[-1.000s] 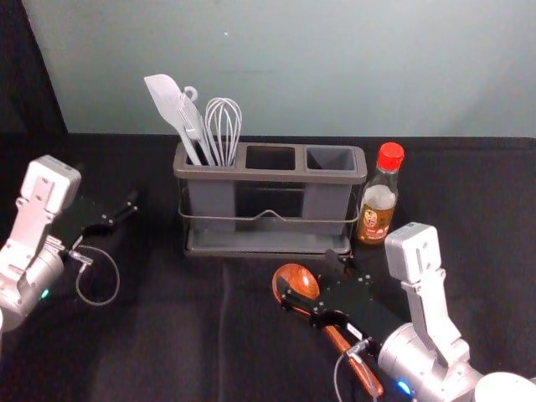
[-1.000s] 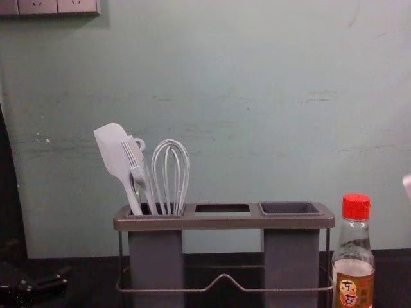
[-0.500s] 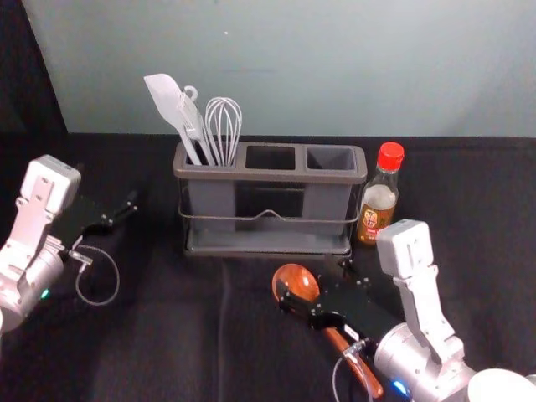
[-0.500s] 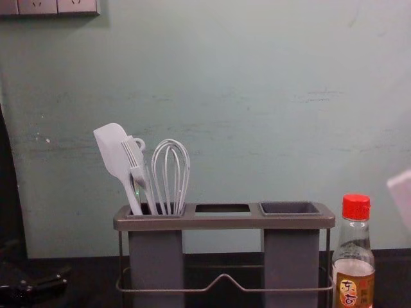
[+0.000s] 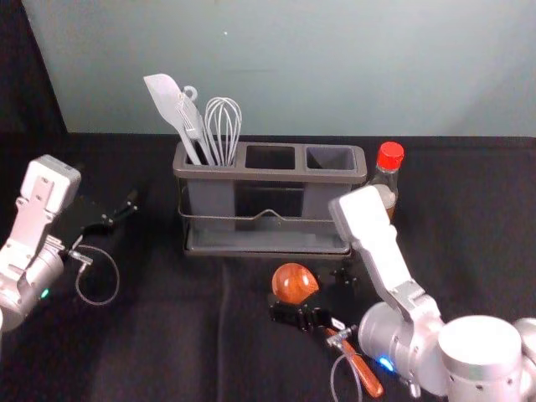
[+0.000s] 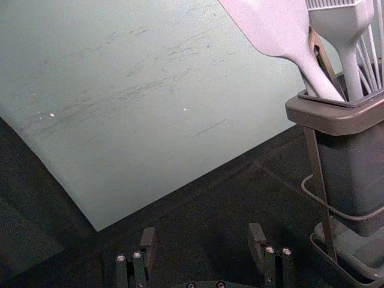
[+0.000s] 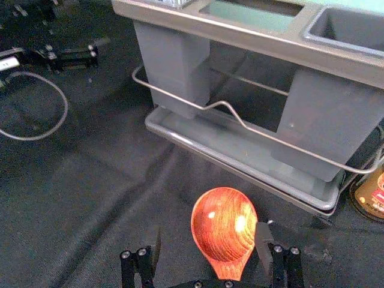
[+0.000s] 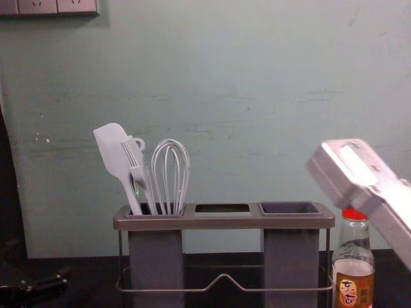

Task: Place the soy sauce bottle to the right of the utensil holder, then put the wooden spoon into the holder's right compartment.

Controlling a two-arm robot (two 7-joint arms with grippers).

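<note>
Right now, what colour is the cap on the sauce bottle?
The cap is red, clearest in the head view.

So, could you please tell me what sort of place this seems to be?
Probably a robotics lab bench: a left robot arm and a right robot arm reach over black cloth. The utensil holder and soy sauce bottle suggest a mock kitchen counter.

Pretty scuffed flat grey-green wall (image 8: 257, 83), 3 pinkish plastic socket panels (image 8: 38, 7) up left, black cloth-covered surface (image 5: 159, 343) below.
</note>
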